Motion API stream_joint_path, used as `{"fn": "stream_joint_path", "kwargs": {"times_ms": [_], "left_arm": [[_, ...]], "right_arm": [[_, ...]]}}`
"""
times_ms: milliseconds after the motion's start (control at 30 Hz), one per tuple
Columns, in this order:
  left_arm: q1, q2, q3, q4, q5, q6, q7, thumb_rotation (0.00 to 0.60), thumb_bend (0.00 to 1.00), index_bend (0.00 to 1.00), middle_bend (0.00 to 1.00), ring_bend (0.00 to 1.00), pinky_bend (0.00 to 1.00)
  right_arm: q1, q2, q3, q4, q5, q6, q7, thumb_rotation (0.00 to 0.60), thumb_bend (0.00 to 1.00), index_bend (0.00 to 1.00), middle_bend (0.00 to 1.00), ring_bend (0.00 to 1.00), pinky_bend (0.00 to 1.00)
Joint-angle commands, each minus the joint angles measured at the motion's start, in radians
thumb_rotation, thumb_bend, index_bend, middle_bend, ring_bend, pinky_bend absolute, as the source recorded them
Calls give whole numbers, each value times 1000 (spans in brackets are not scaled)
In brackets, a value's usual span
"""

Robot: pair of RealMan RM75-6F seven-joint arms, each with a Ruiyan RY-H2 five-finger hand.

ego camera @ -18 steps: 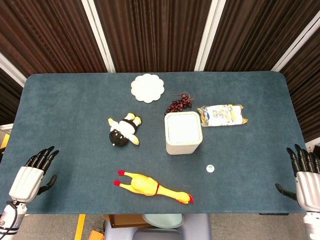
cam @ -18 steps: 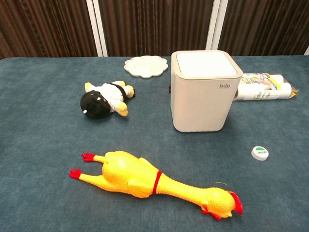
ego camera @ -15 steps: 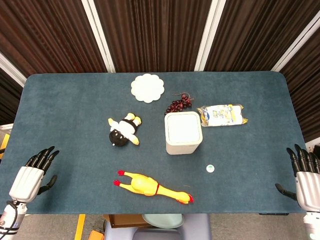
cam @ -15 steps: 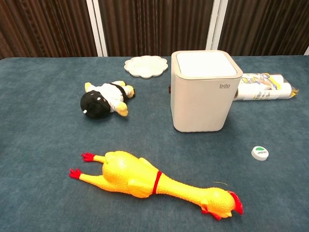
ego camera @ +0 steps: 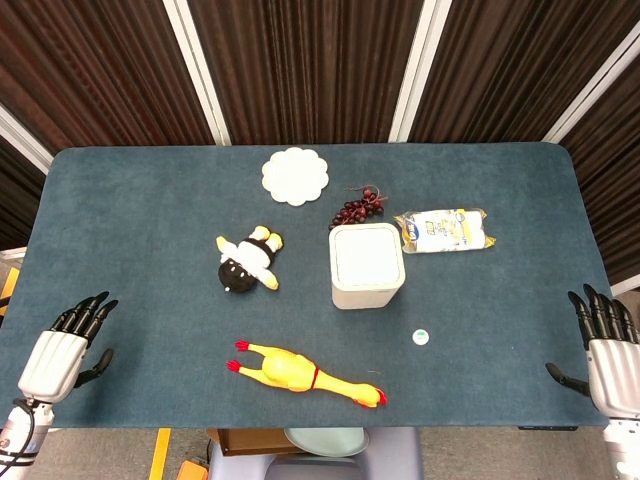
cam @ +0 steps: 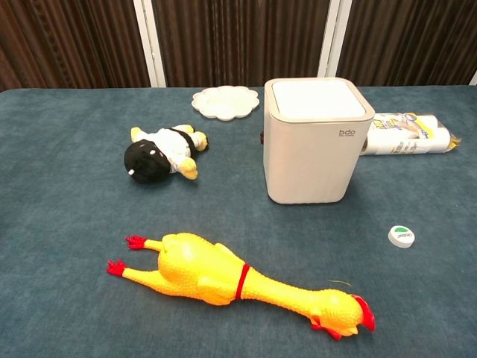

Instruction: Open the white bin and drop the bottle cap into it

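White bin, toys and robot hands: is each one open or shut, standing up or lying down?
white bin: upright, lid shut
bottle cap: flat on the table, untouched
rubber chicken: lying on its side
plush toy: lying down
left hand: open, empty
right hand: open, empty

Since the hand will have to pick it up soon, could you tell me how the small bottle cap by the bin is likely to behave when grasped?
The bottle cap looks small and low, lying flat on the table, so it is probably light and hard to get fingers under. Being round, it may roll if tipped on edge. The table's carpet-like cover should keep it from sliding much.
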Motion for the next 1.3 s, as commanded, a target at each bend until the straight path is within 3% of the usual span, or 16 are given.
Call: {"fn": "stream_joint_path", "kwargs": {"times_ms": [33,67,133,167,233,367,433,667,867,1300], "left_arm": [[0,7,3,-9,-4,-5,-7,600,388,107,64,104,239],[1,10,4,-12,-3,-4,-7,600,388,107,65,104,239],[2,19,7,-23,-8,-9,-18,600,388,108,66,107,239],[2,24,8,-28,-10,-11,-27,600,388,109,67,108,239],[1,33,7,-33,-17,-16,-44,600,387,109,68,109,239],[6,42,6,-38,-33,-21,-50,600,386,110,72,115,239],[7,47,7,-45,-39,-25,-51,600,386,110,73,118,239],[14,58,5,-60,-56,-30,-29,600,388,110,74,118,240],[19,62,3,-72,-68,-32,-10,600,388,110,74,118,240],[21,70,2,-82,-72,-37,-9,600,390,110,75,120,240]], "right_arm": [[10,-25,4,54,-63,27,44,600,0,0,249,278,435],[13,-37,2,74,-80,31,65,600,1,0,357,447,649],[24,-51,-2,94,-97,19,111,600,49,0,518,652,875],[34,-49,-4,92,-99,0,120,600,88,0,559,687,897],[71,-25,-7,62,-102,-70,132,600,272,0,659,764,964],[160,35,3,-17,-103,-210,111,600,551,0,756,825,1000],[194,59,9,-49,-97,-262,92,600,597,0,767,830,1000],[305,137,45,-156,-33,-425,84,600,640,15,780,837,1000],[380,152,80,-199,59,-520,52,600,655,43,785,841,1000],[557,67,113,-172,296,-694,-92,600,659,110,788,844,1000]]}}
